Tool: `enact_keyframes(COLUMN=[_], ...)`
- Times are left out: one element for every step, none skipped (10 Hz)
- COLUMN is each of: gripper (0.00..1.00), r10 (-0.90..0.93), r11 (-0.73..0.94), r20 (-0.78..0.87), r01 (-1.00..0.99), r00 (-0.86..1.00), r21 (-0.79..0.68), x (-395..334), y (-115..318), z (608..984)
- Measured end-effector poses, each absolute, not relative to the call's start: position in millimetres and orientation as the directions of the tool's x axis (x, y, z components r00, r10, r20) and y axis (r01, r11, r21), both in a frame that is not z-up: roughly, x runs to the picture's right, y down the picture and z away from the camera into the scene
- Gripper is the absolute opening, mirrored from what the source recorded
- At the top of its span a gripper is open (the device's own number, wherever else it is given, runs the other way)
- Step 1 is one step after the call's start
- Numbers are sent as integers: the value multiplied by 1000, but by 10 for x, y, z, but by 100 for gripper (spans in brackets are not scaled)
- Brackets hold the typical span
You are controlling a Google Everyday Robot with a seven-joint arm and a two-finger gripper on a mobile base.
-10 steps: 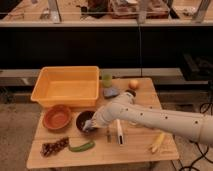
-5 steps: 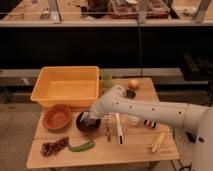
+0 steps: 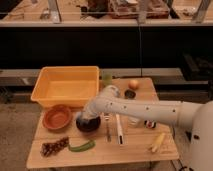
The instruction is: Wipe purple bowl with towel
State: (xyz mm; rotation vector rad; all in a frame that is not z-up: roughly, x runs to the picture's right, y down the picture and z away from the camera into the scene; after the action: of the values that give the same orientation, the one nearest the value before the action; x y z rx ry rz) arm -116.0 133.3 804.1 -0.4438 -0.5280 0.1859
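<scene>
The dark purple bowl (image 3: pixel 85 125) sits on the wooden table (image 3: pixel 135 150), just right of an orange bowl (image 3: pixel 57 117). My gripper (image 3: pixel 89 118) is above the back left rim of the purple bowl, with the white arm reaching in from the right across the table. The wrist covers most of the bowl's inside. I cannot make out the towel; it is hidden by the gripper or out of view.
A yellow tub (image 3: pixel 65 86) stands behind the bowls. A green cup (image 3: pixel 106 79), an orange fruit (image 3: pixel 133 84) and a small dark dish (image 3: pixel 130 94) are at the back. A fork (image 3: pixel 107 128), a white utensil (image 3: pixel 119 131), a banana (image 3: pixel 158 142), a green vegetable (image 3: pixel 82 146) and a brown cluster (image 3: pixel 54 147) lie in front.
The arm has swung left and its elbow has moved back toward the tub. The gripper has stayed at the purple bowl and moved over its back left rim.
</scene>
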Motion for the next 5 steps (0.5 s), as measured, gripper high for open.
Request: enact_keyframes(gripper=[0, 0, 0, 0, 0], r10=[286, 283, 277, 267, 256], r11=[884, 878, 874, 871, 868], r20=[470, 488, 499, 507, 508], r01=[-40, -19, 0, 20, 35], r00=[835, 825, 821, 820, 823], r21=[-466, -478, -486, -491, -495], x=[-1146, -1087, -1012, -908, -812], y=[1404, 1500, 1595, 1701, 1796], z=[7926, 7814, 7736, 7663, 7614])
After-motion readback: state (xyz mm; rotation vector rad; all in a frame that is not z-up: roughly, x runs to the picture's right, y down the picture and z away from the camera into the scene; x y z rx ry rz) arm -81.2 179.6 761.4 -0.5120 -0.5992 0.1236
